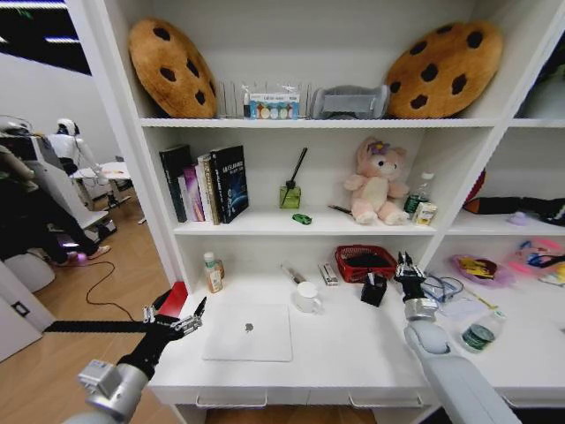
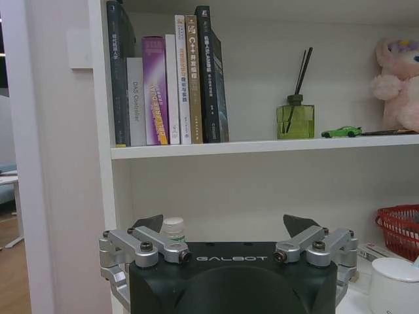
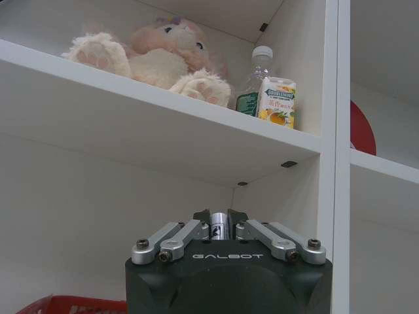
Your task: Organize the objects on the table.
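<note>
Left tool spread wide at worktop left edge, beside closed laptop near front edge; approach flat from its left side. Right tool pinched shut, raised by red basket, holding a thin silver cylinder

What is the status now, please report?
Left gripper open, beside the closed laptop. Right gripper shut, raised near the red basket. White mug stands to the right of the laptop.
</note>
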Available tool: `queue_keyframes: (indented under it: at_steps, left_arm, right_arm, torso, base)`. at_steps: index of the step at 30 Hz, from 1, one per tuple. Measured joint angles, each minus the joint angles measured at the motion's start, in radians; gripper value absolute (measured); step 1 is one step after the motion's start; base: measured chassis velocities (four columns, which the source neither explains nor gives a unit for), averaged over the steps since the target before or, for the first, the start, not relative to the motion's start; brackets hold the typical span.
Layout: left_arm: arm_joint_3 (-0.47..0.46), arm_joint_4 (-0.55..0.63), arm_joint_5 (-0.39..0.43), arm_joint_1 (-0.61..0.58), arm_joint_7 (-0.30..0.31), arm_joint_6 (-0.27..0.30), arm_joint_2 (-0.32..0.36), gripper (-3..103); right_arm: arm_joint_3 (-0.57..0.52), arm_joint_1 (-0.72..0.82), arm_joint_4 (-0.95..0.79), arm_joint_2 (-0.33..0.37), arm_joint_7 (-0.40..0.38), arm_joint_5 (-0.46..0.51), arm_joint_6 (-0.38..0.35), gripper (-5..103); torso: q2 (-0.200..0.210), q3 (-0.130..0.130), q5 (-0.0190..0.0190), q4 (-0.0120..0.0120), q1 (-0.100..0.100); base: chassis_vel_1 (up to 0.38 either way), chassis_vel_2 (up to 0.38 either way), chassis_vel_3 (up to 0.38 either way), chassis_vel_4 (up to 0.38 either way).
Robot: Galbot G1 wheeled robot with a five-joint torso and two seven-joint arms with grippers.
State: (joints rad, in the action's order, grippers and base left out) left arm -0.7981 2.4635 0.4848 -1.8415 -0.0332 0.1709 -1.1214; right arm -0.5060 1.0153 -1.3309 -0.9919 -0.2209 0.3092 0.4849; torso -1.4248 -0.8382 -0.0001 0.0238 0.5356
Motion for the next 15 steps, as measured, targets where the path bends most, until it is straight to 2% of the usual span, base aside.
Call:
queue_keyframes:
  at_steps: [7, 15]
  left_arm:
    - [0.000, 0.000, 0.000, 0.000, 0.000, 0.000, 0.000, 100]
    - [0.000, 0.000, 0.000, 0.000, 0.000, 0.000, 0.000, 100]
  right_arm:
    - [0.054, -0.053, 0.053, -0.039, 0.003, 0.059, 0.015, 13]
    - [0.088, -0.112, 0.109, -0.075, 0.008, 0.059, 0.051, 13]
  torso:
    - [0.000, 0.000, 0.0000, 0.0000, 0.000]
    - [0.000, 0.000, -0.0001, -0.0001, 0.000]
  base:
    - [0.000, 0.000, 0.000, 0.000]
    - [0.000, 0.000, 0.000, 0.000]
